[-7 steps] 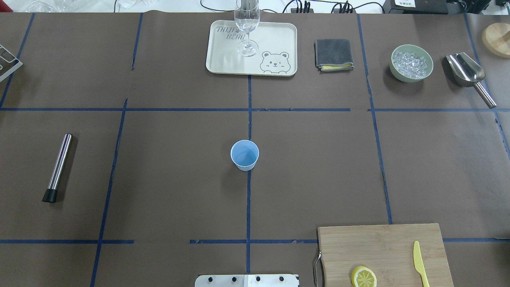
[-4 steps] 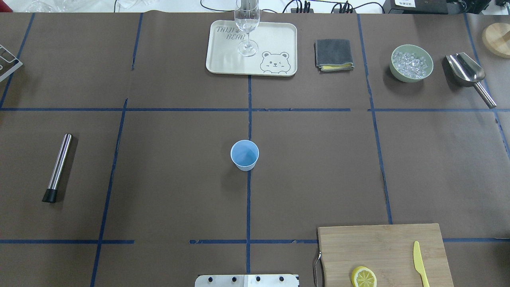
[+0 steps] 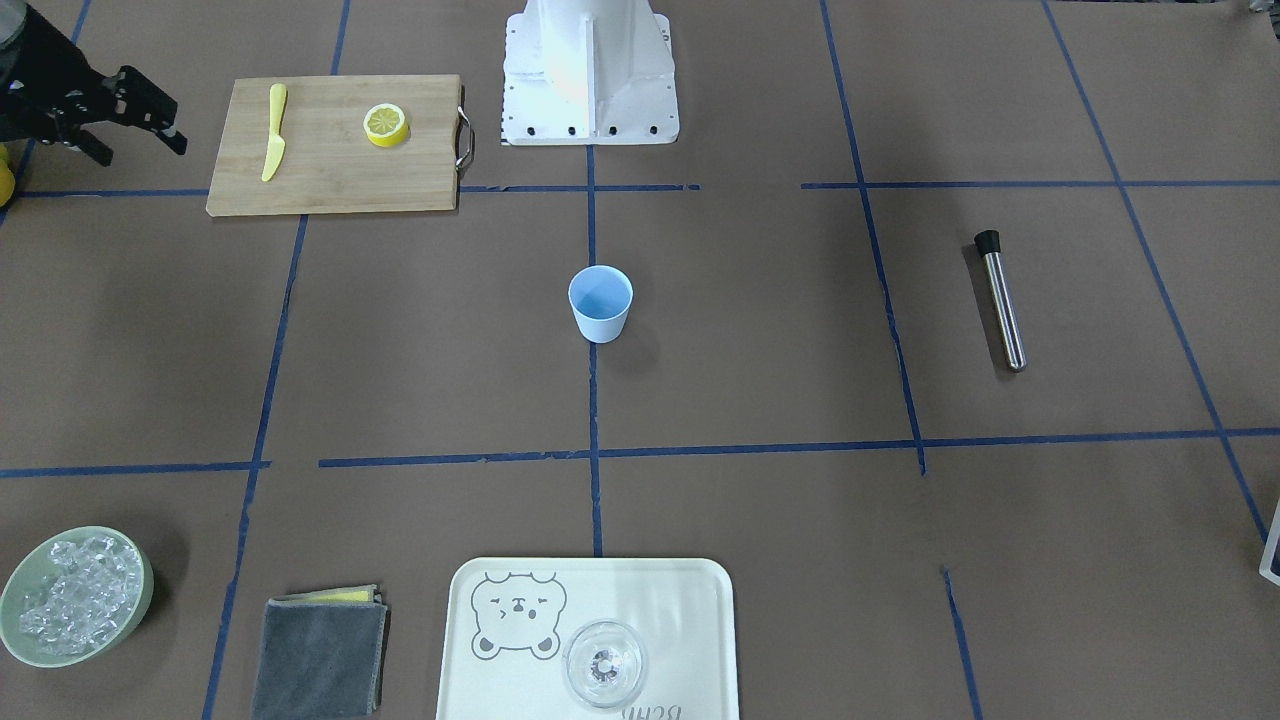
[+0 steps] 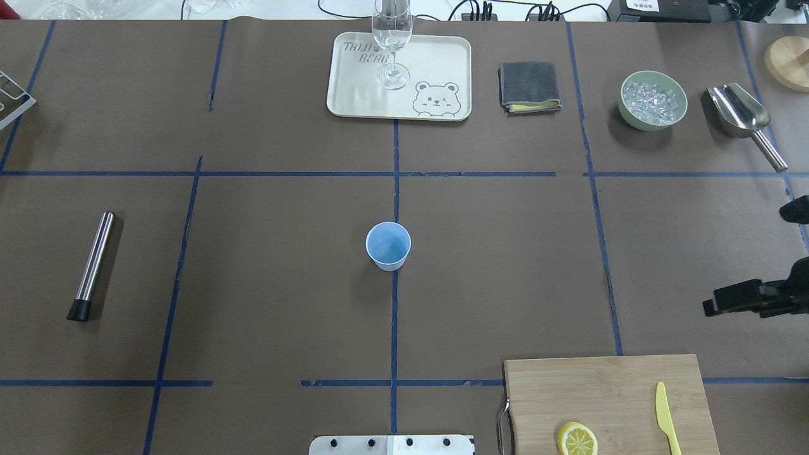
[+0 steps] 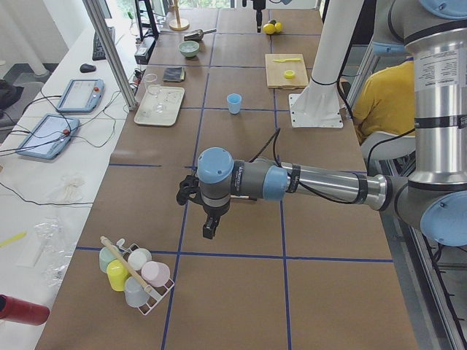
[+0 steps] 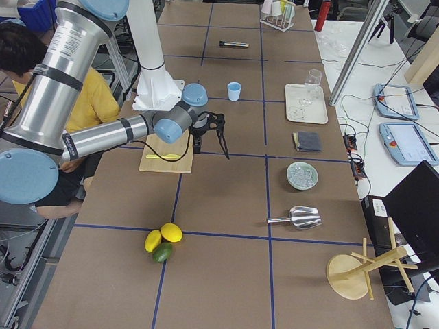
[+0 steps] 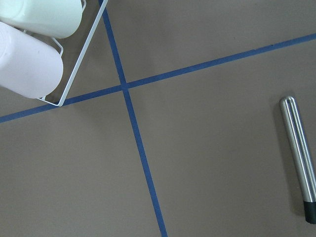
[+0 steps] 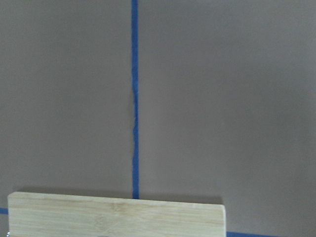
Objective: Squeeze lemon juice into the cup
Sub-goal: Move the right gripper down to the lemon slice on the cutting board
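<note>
The right gripper (image 3: 140, 140) hangs over the table's right end, its 2 fingers spread with nothing between them. From there the lemon (image 3: 385, 125) lies back toward the robot's base and inward. It sits cut face up on the cutting board (image 3: 330, 170), with the yellow knife (image 3: 272, 130) roughly on the way. The cup (image 3: 600, 303) stands at mid-table, well apart from both. The left gripper (image 5: 207, 222) is off at the opposite end, and its jaws stand wide open. I'd say the right arm is plainly the nearer 1.

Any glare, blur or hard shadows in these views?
Front-facing view: the white robot base is blown out on top. Right wrist view: soft overall, the cutting board edge slightly blurred. Overhead view: the cup casts only a faint, diffuse shadow.
</note>
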You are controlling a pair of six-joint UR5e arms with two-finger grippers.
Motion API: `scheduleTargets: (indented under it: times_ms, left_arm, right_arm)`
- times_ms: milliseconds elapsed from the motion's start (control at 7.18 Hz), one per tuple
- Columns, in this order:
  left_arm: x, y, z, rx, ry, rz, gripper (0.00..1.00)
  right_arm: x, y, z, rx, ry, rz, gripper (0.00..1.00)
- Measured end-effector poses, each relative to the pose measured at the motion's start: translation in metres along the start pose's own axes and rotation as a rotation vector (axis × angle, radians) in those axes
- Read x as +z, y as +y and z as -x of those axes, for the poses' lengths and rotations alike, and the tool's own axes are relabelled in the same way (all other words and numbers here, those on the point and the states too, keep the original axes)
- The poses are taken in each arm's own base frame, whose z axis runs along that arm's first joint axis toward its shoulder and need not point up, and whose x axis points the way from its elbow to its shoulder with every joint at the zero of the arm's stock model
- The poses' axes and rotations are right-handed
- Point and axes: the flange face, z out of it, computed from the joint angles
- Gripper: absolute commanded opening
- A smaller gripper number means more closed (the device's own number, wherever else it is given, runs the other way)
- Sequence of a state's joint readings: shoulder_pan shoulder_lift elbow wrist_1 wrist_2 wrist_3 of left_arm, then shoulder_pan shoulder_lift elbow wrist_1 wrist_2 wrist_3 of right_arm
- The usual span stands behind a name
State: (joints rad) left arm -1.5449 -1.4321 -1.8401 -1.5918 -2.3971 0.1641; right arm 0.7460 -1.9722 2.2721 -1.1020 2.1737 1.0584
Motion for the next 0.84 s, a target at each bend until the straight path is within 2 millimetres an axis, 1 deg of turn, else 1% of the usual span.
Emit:
scheduleTargets:
  times_ms: [139,279,418,557,836]
  left_arm:
    - [0.0,0.0,0.0,0.019,-0.003,-0.017,1.0]
    - [0.001,0.0,0.001,0.031,-0.004,-0.029,1.0]
    - [0.002,-0.001,0.002,0.04,-0.005,-0.037,1.0]
    - [0.003,0.0,0.003,0.043,-0.005,-0.04,1.0]
    - [0.003,0.0,0.003,0.045,-0.005,-0.042,1.0]
  right_arm:
    - [0.018,0.028,0.041,-0.018,0.015,-0.005,1.0]
    - [0.035,0.059,0.078,-0.015,0.014,-0.008,1.0]
    - [0.052,0.091,0.109,-0.008,0.007,-0.027,1.0]
    - [0.068,0.118,0.129,0.001,0.002,-0.053,1.0]
    - [0.097,0.156,0.145,0.06,0.034,-0.045,1.0]
